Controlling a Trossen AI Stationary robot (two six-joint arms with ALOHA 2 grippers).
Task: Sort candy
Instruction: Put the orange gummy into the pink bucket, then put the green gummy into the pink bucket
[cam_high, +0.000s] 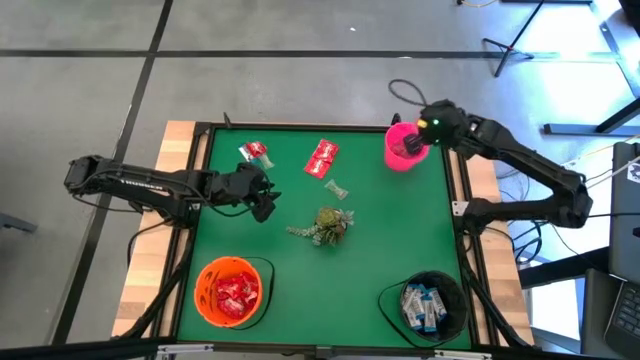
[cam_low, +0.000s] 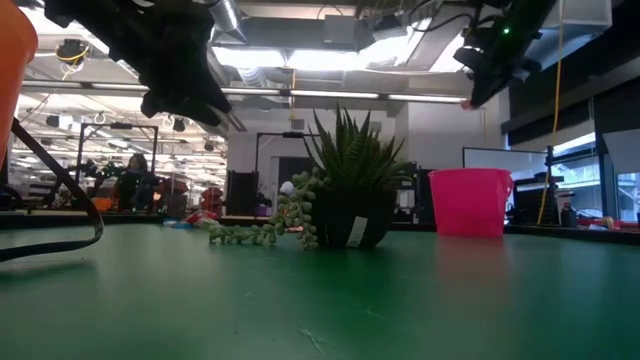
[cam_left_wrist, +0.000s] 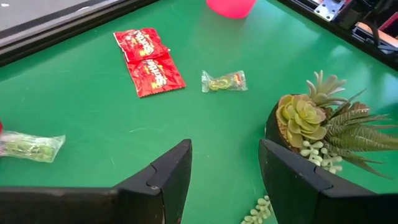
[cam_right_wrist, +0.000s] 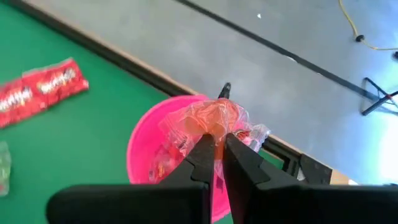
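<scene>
High view: my right gripper (cam_high: 413, 143) sits over the pink bowl (cam_high: 401, 158) at about 1 o'clock on the green table (cam_high: 390, 240). On the right wrist view its fingers (cam_right_wrist: 200, 155) are pinched together on a clear-wrapped candy (cam_right_wrist: 214, 121), held just above the bowl's mouth; more wrapped pieces lie inside the bowl.

My left gripper (cam_high: 262, 196) hangs at about 9 o'clock, inboard of the table's edge, above the cloth. Left wrist view shows its fingers (cam_left_wrist: 171, 174) parted, nothing between them, the potted succulent close by the right finger.

Loose candy on the table:
- two red packets (cam_high: 321, 158) lying side by side at 12 o'clock, touching each other
- a small clear-wrapped sweet (cam_high: 338, 189) just beside them, toward the centre
- a clear packet with a red one (cam_high: 256, 153) at about 11 o'clock, near the left gripper.

Potted succulent (cam_high: 328, 225) stands near the centre, its trailing sprig reaching toward 9 o'clock.

Orange bowl (cam_high: 231, 292) at 7 o'clock holds red packets. Black bowl (cam_high: 425, 303) at 5 o'clock holds white-and-blue packets.
</scene>
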